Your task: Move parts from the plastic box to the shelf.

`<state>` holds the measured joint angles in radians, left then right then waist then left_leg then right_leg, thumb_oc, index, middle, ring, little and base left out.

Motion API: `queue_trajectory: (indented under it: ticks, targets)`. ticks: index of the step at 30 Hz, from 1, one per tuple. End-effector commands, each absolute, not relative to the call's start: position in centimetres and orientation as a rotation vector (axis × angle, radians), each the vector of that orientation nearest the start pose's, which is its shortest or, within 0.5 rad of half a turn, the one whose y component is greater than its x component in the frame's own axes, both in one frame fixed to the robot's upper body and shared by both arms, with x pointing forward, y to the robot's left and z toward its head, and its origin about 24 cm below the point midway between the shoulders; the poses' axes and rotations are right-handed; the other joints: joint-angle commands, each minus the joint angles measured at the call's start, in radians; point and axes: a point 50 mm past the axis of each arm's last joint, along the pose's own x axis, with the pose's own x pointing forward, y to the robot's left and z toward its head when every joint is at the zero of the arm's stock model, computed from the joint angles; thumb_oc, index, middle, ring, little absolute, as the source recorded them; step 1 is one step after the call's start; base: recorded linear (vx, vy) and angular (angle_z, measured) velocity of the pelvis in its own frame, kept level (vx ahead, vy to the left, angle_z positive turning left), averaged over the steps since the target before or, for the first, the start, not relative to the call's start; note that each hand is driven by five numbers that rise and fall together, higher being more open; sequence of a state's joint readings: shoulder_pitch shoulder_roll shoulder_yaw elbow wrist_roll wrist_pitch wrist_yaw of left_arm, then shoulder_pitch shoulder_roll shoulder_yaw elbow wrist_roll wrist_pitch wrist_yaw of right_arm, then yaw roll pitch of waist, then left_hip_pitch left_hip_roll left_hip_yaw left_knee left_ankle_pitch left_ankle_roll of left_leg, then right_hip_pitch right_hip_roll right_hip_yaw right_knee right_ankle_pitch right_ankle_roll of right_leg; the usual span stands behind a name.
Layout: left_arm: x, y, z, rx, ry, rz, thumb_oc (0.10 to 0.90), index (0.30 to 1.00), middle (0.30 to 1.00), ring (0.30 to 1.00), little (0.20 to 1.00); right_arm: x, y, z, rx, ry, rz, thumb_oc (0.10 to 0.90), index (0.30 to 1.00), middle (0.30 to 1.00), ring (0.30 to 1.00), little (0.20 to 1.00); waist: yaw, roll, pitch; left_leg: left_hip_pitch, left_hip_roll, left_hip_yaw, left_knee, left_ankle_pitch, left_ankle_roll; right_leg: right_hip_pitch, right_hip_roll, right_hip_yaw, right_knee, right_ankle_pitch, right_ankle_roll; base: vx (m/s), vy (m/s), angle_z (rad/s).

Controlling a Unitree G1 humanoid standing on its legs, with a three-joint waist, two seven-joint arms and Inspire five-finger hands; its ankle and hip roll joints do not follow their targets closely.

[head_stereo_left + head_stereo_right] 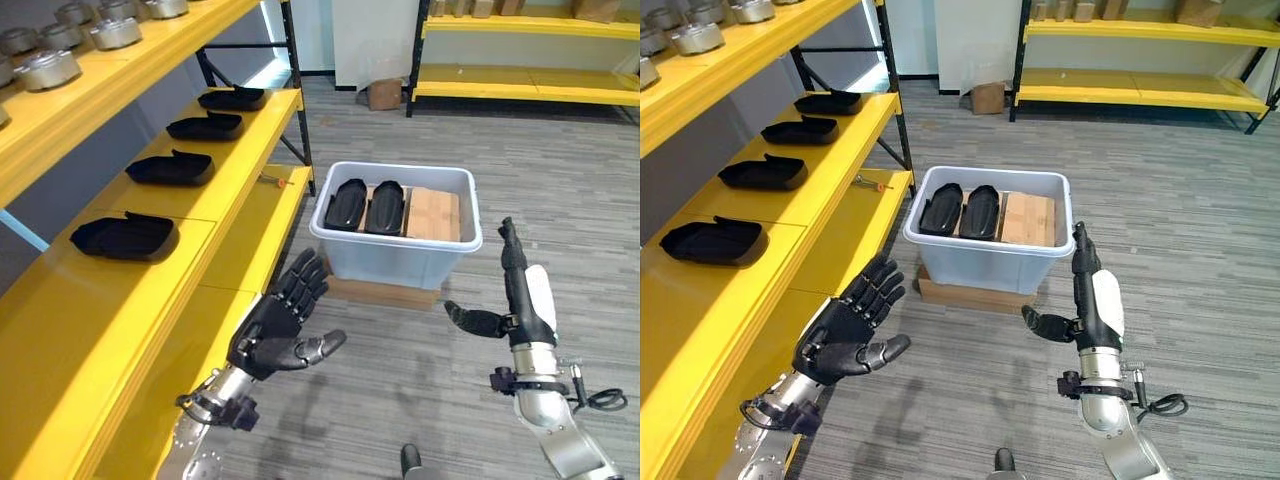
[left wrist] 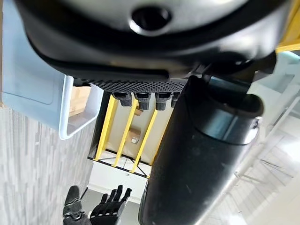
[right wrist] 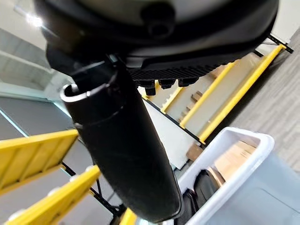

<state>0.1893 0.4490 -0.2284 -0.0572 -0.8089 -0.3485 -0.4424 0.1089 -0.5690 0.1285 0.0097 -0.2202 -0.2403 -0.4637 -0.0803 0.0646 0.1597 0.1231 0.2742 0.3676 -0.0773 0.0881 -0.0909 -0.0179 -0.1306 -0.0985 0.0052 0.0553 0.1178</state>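
The yellow shelf (image 1: 235,170) is carrying four black parts (image 1: 127,237) in a row. The plastic box (image 1: 398,245), sitting on a cardboard box beside it, is holding two more parts (image 1: 366,206), possibly more underneath. Left hand (image 1: 272,330) and right hand (image 1: 515,290) are hovering before the box, fingers spread apart and holding nothing.

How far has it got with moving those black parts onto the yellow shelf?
Four black parts already lie in a row on the yellow shelf. Nothing is in hand: the left hand and right hand are both open and empty, short of the plastic box. Two more parts still sit in the box beside a wooden block.
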Motion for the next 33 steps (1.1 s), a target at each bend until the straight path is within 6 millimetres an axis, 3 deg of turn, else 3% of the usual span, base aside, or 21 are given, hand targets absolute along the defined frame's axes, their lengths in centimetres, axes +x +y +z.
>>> queue_trajectory:
  ticks: [1,3,6,8,10,12,13,14,15,20,23,30,31,33]
  targets:
    - [21.8,19.3,10.3,-0.258,-0.455,-0.510,0.900,1.000,1.000,1.000,1.000,24.2,-21.5,11.0,-0.640,-0.513,-0.186,0.900,1.000,1.000,1.000,1.000,0.008,-0.077,-0.025,-0.017,-0.056,-0.046,0.063,-0.089,0.007,0.063,-0.046,-0.072,0.035,-0.072,-0.009,-0.01,-0.274,-0.05]
    - [21.9,19.2,10.5,-0.251,-0.470,-0.494,0.900,1.000,1.000,1.000,1.000,24.3,-21.4,10.9,-0.650,-0.510,-0.166,0.900,1.000,1.000,1.000,1.000,0.001,-0.075,-0.021,-0.026,-0.043,-0.054,0.075,-0.086,0.001,0.053,-0.027,-0.067,0.053,-0.089,-0.028,-0.01,-0.230,-0.09]
    - [22.4,18.8,10.6,-0.193,-0.470,-0.500,0.900,1.000,1.000,1.000,1.000,24.2,-21.0,11.0,-0.688,-0.535,-0.097,0.900,1.000,1.000,1.000,1.000,-0.010,-0.072,-0.006,-0.074,0.009,-0.072,0.161,-0.011,-0.020,0.042,0.016,-0.056,0.078,-0.116,-0.073,-0.03,-0.279,-0.14]
    - [22.6,18.8,10.5,-0.187,-0.459,-0.520,0.900,1.000,1.000,1.000,1.000,23.9,-21.2,11.2,-0.713,-0.547,-0.085,0.900,1.000,1.000,1.000,1.000,-0.017,-0.072,0.006,-0.110,0.017,-0.084,0.229,0.007,-0.026,0.044,0.031,-0.057,0.085,-0.126,-0.087,-0.03,-0.252,-0.14]
    - [22.6,18.8,10.5,-0.179,-0.455,-0.519,0.900,1.000,1.000,1.000,1.000,23.9,-21.6,11.3,-0.698,-0.534,-0.077,0.900,1.000,1.000,1.000,1.000,-0.014,-0.071,0.008,-0.128,-0.011,-0.120,0.251,-0.008,-0.016,0.036,0.038,-0.042,0.089,-0.125,-0.092,0.01,-0.145,-0.16]
    - [22.6,18.8,10.5,-0.172,-0.453,-0.500,0.900,1.000,1.000,1.000,1.000,24.1,-21.4,11.1,-0.697,-0.533,-0.044,0.900,1.000,1.000,1.000,1.000,0.000,-0.063,0.020,-0.128,-0.104,-0.196,0.238,-0.070,0.021,0.035,0.055,0.006,0.108,-0.134,-0.092,0.13,-0.083,-0.48]
    - [22.4,19.0,10.7,-0.163,-0.456,-0.486,0.900,1.000,1.000,1.000,1.000,24.1,-21.1,10.9,-0.685,-0.526,-0.029,0.900,1.000,1.000,1.000,1.000,0.013,-0.056,0.023,-0.126,-0.171,-0.268,0.197,-0.097,0.043,0.039,0.075,0.054,0.107,-0.133,-0.091,0.17,-0.070,-0.71]
    - [22.3,19.0,10.7,-0.162,-0.456,-0.484,0.900,1.000,1.000,1.000,1.000,24.1,-20.9,10.8,-0.680,-0.523,-0.027,0.900,1.000,1.000,1.000,1.000,0.017,-0.055,0.022,-0.127,-0.182,-0.290,0.189,-0.098,0.045,0.041,0.079,0.065,0.107,-0.133,-0.090,0.26,-0.076,-0.95]
    - [21.9,19.3,10.6,-0.163,-0.453,-0.473,0.900,1.000,1.000,1.000,1.000,23.7,-20.5,10.2,-0.667,-0.507,-0.015,0.900,1.000,1.000,1.000,1.000,0.032,-0.055,0.022,-0.125,-0.215,-0.358,0.162,-0.109,0.050,0.051,0.089,0.098,0.105,-0.136,-0.088,0.21,-0.025,-0.79]
    - [21.3,19.9,10.3,-0.166,-0.450,-0.479,0.900,1.000,1.000,1.000,1.000,23.0,-19.9,9.7,-0.637,-0.493,0.019,0.900,1.000,1.000,1.000,1.000,0.050,-0.045,0.020,-0.144,-0.234,-0.427,0.098,-0.068,0.042,0.065,0.105,0.121,0.109,-0.154,-0.086,0.18,0.032,-0.72]
    - [21.3,20.0,10.0,-0.175,-0.451,-0.491,0.900,1.000,1.000,1.000,1.000,23.1,-19.3,9.7,-0.652,-0.497,0.037,0.900,1.000,1.000,1.000,1.000,0.072,-0.027,0.043,-0.216,-0.242,-0.464,0.069,-0.005,0.026,0.086,0.109,0.130,0.139,-0.184,-0.088,0.32,0.201,-0.06]
    - [21.3,20.0,9.9,-0.175,-0.446,-0.500,0.900,1.000,1.000,1.000,1.000,23.1,-19.4,9.8,-0.645,-0.492,0.035,0.900,1.000,1.000,1.000,1.000,0.070,-0.026,0.048,-0.228,-0.247,-0.448,0.105,-0.029,0.034,0.087,0.097,0.124,0.164,-0.203,-0.086,0.13,0.112,-0.28]
    - [21.7,19.8,10.2,-0.167,-0.447,-0.514,0.900,1.000,1.000,1.000,1.000,22.8,-19.1,9.9,-0.628,-0.499,0.061,0.900,1.000,1.000,1.000,1.000,0.054,-0.029,0.041,-0.204,-0.268,-0.422,0.120,-0.071,0.072,0.069,0.077,0.119,0.214,-0.221,-0.076,0.45,0.480,-0.09]
    - [22.1,19.7,10.5,-0.145,-0.442,-0.520,0.900,1.000,1.000,1.000,1.000,22.5,-19.1,9.8,-0.627,-0.502,0.058,0.900,1.000,1.000,1.000,1.000,0.046,-0.036,0.029,-0.174,-0.291,-0.411,0.099,-0.079,0.111,0.047,0.064,0.122,0.283,-0.218,-0.056,0.41,0.452,0.10]
